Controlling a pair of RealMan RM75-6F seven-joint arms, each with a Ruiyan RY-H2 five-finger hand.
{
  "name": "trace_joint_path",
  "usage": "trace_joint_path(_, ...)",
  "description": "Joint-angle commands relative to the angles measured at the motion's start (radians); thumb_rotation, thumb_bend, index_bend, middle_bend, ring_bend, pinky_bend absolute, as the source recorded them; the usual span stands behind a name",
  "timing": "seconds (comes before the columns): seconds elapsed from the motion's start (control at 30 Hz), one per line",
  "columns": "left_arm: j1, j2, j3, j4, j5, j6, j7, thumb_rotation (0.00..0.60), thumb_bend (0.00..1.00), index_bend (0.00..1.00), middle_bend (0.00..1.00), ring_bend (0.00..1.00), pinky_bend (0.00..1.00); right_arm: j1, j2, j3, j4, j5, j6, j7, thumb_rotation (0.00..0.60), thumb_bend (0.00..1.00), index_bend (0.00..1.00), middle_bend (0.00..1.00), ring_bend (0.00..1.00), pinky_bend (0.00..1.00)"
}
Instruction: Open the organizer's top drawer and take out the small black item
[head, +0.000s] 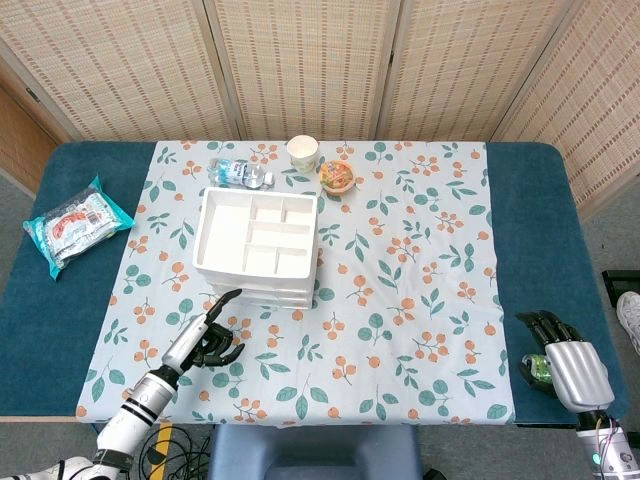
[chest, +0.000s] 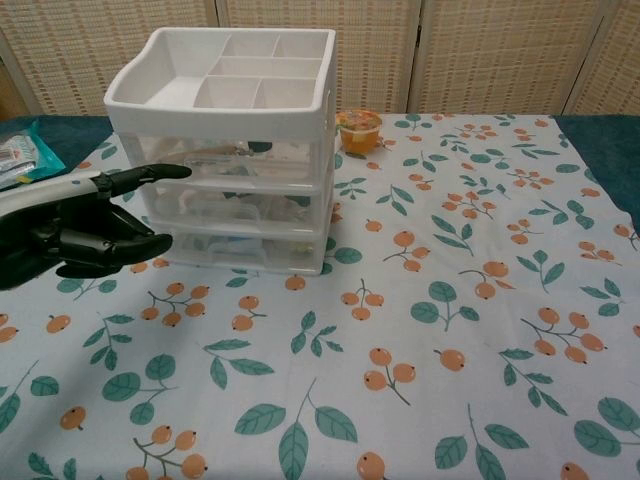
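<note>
The white three-drawer organizer (head: 256, 246) (chest: 232, 150) stands left of centre on the floral cloth. All its drawers are pushed in. Its clear top drawer (chest: 235, 160) holds mixed items, and a small dark shape (chest: 257, 147) shows through the front. My left hand (head: 206, 337) (chest: 85, 222) hovers just in front and to the left of the organizer. It holds nothing, and one finger stretches toward the top drawer's left corner. My right hand (head: 566, 362) is at the table's near right edge, fingers stretched out, far from the organizer.
A green can (head: 537, 369) lies partly under my right hand. Behind the organizer are a water bottle (head: 240, 173), a paper cup (head: 302, 152) and an orange snack cup (head: 337, 176) (chest: 359, 130). A snack packet (head: 76, 222) (chest: 15, 155) lies at far left.
</note>
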Motion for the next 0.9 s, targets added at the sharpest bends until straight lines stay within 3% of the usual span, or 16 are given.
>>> trace_joint_path(0.03, -0.008, -0.027, -0.013, 0.019, -0.020, -0.012, -0.008, 0.600, 0.36, 0.00, 0.88, 0.97, 1.00, 0.002, -0.006, 0.004, 0.006, 0.004, -0.001, -0.011, 0.600, 0.33, 0.14, 0.20, 0.17, 0.25)
trace_joint_path(0.9, -0.050, -0.137, -0.051, 0.111, 0.002, -0.042, -0.130, 0.600, 0.36, 0.00, 0.88, 0.97, 1.00, -0.001, -0.037, 0.004, 0.028, 0.042, -0.013, -0.026, 0.600, 0.33, 0.14, 0.20, 0.17, 0.25)
